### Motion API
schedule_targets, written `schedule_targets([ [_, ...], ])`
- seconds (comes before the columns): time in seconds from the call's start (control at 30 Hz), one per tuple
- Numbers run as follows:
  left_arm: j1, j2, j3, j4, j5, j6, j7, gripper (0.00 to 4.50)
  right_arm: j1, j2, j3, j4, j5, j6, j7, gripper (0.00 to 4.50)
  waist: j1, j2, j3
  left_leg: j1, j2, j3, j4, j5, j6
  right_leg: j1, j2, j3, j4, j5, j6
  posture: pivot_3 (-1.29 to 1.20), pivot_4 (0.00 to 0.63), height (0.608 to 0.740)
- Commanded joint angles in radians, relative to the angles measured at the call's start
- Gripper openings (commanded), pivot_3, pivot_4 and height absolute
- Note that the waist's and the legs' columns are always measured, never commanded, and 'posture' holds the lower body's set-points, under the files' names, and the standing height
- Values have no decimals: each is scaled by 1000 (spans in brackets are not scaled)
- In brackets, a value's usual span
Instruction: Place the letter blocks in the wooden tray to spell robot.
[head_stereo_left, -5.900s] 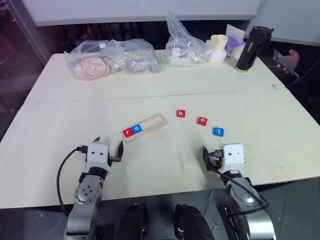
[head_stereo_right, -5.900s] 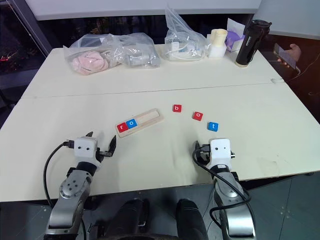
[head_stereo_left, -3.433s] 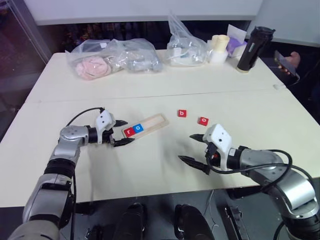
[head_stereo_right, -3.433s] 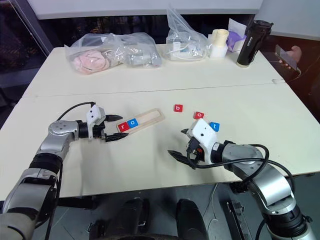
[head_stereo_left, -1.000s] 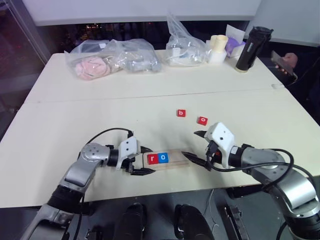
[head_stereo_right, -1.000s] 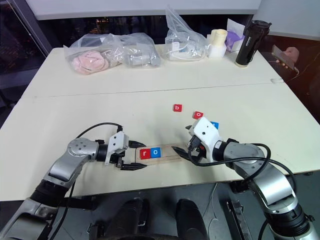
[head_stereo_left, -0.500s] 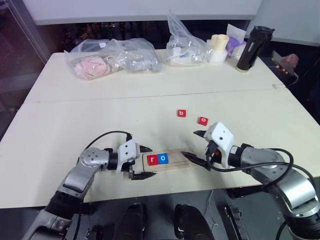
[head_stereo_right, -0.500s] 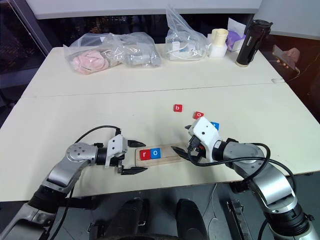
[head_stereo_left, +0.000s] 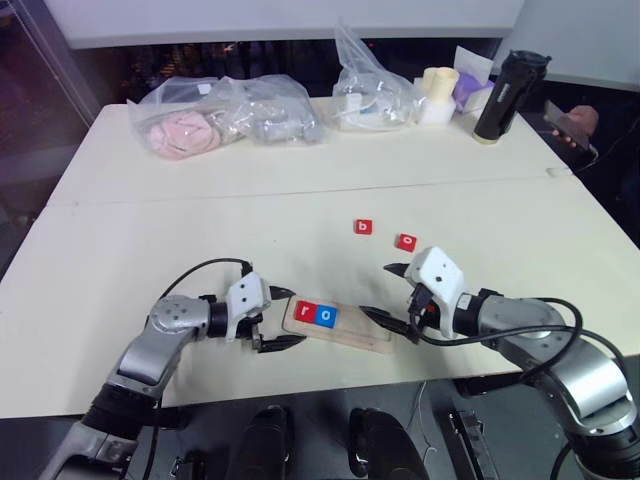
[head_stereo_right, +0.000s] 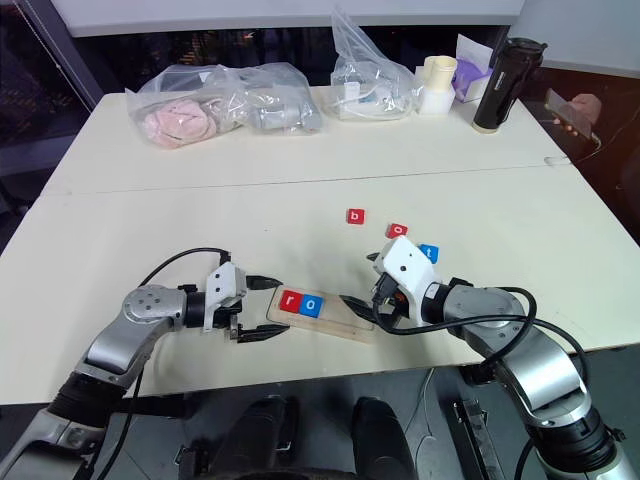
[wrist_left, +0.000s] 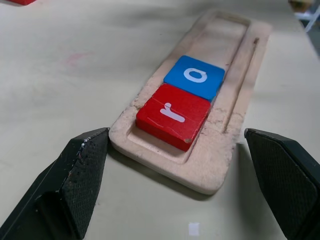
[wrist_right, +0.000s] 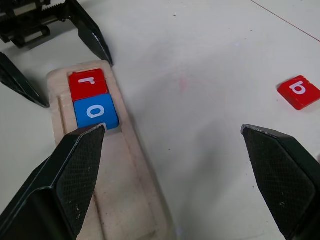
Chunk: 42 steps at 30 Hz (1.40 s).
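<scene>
pale wooden tray (head_stereo_left: 337, 327) lies near the table's front edge in the head view, red r (head_stereo_left: 305, 313) and blue o (head_stereo_left: 327, 317) seated at its left end. red b (head_stereo_left: 362, 227) and red o (head_stereo_left: 405, 242) sit loose, farther back. left wrist view: my left gripper (wrist_left: 182, 190) is spread wide, straddling the tray's end, gripping nothing. right wrist view: my right gripper (wrist_right: 172, 172) gapes wide over the tray, empty.
</scene>
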<state>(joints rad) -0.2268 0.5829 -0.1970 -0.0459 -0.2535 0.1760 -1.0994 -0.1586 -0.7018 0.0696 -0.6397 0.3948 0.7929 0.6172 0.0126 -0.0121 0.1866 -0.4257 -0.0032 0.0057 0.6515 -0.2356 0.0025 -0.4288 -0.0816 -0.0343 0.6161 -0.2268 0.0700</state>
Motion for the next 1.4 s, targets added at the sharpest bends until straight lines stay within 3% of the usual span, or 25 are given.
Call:
schedule_targets([
  [0.03, 8, 16, 27, -59, -47, 10, -29, 4489, -19, 5, -6, -6, -1, -20, 3, 4500, 0, 0, 0, 0, 0, 0, 0, 0, 0, 0, 0, 0, 0, 0, 0, 0, 150, 740],
  [0.4, 17, 64, 43, -106, -85, 58, -76, 4489, -23, 5, 3, -3, -8, -24, 2, 4500, 0, 0, 0, 0, 0, 0, 0, 0, 0, 0, 1, 0, 0, 0, 0, 0, 150, 740],
  [0.63, 7, 120, 135, -151, -176, 137, -80, 4489, -79, 38, -4, 35, -26, -41, -22, 4500, -4, 0, 0, 0, 0, 0, 0, 0, 0, 0, 1, 0, 0, 0, 0, 0, 150, 740],
  [0.9, 53, 210, 270, -285, -318, 245, -93, 4489, -344, 197, 23, 282, -98, 56, -177, 4500, -8, 0, 0, 1, 0, 1, 0, 0, 0, 0, 2, 0, 2, 0, 0, 0, 150, 740],
  [1.07, 48, 228, 325, -354, -385, 316, -40, 4489, -502, 398, 4, 503, -170, 166, -393, 4500, -9, 0, 0, 1, 0, 1, -1, 1, 0, -1, 3, 0, 3, 0, 0, 0, 150, 740],
  [1.3, 90, 206, 318, -430, -384, 341, 41, 4489, -587, 573, -44, 686, -254, 203, -599, 4500, -12, 1, 0, 1, -1, 2, -1, 1, -1, -1, 4, 1, 4, 2, 2, 0, 150, 740],
  [1.4, 108, 199, 309, -451, -376, 336, 63, 4489, -595, 597, -57, 751, -277, 180, -635, 4500, -22, 1, 0, 1, -1, 2, 0, 1, -1, -1, 4, 1, 4, 2, 3, 0, 150, 740],
])
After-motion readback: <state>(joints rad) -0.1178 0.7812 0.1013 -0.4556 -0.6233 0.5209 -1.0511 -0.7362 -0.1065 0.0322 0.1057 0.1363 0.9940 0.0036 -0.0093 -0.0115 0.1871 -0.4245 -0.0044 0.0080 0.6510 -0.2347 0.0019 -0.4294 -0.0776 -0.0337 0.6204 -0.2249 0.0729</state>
